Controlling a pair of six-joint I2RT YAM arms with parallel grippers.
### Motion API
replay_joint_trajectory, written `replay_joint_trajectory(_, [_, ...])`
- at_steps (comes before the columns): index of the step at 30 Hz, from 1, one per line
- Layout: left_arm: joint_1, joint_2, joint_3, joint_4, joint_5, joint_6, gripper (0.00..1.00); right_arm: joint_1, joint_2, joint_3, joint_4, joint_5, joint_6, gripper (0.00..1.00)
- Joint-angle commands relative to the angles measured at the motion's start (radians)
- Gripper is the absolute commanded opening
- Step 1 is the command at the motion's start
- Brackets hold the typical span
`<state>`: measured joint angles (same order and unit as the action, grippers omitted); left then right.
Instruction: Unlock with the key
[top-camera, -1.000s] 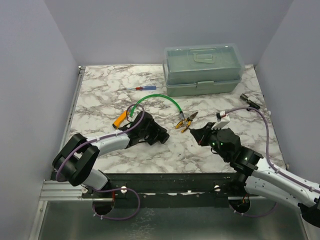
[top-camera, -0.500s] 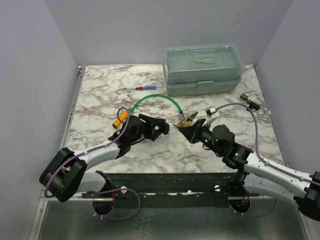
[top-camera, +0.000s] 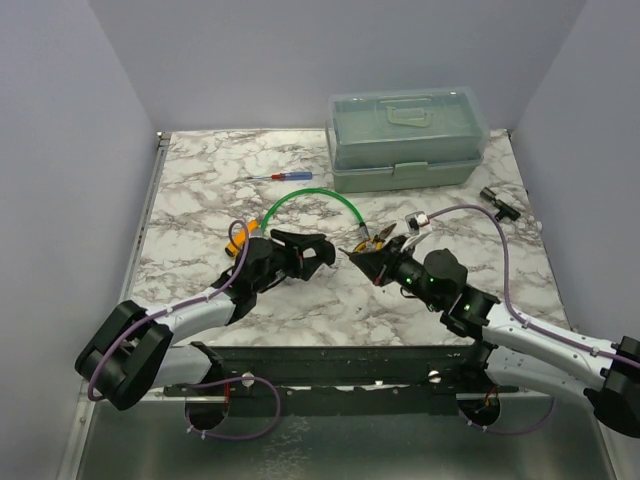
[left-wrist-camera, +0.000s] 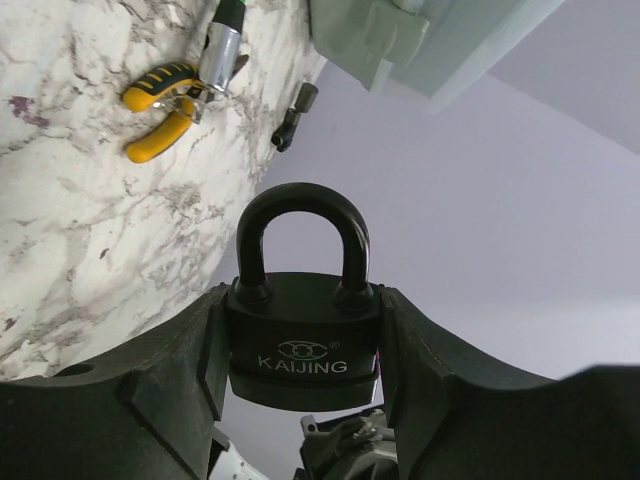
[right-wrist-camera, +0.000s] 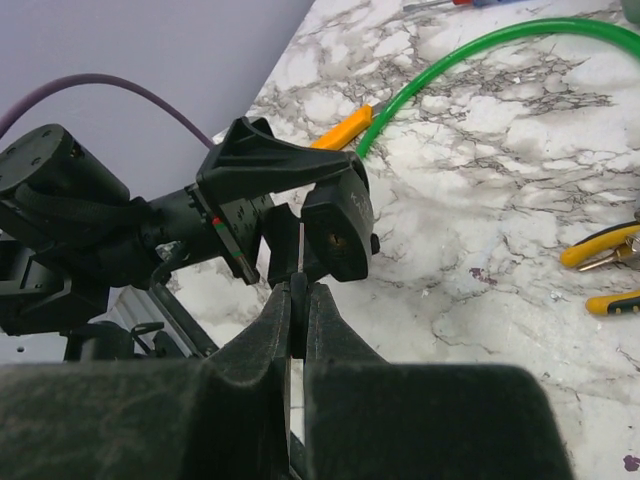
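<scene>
My left gripper is shut on a black padlock marked KAIJING, clamped by its sides with the shackle pointing away from the wrist. In the top view the left gripper holds it above the table's middle, facing my right gripper. The right gripper is shut on the key: its dark head sits between the fingertips, and the thin silver blade points at the padlock. The blade tip lies just left of the keyhole in the padlock's bottom face, very close to it.
A green toolbox stands at the back right. Yellow-handled pliers lie beside the right gripper. A green hose, a red-and-blue screwdriver, an orange tool and a small black part lie about the marble table.
The two grippers have come together over the table's middle. The right one has moved left with the key, and the left one has turned the padlock toward it.
</scene>
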<state>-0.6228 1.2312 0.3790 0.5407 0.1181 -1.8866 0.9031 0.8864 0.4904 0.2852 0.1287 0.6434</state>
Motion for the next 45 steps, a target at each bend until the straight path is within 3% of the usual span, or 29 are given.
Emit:
replay_joint_trajectory(1, [0.004,-0.043,0.002,0.162,-0.009,-0.061,0.00,0.005,0.034,-0.022,0.065,-0.031,0.009,0.00])
replay_joint_trajectory(45, [0.005,-0.037,-0.023,0.202,-0.031,-0.082,0.00,0.013,0.194,0.017,0.161,-0.039,-0.023,0.00])
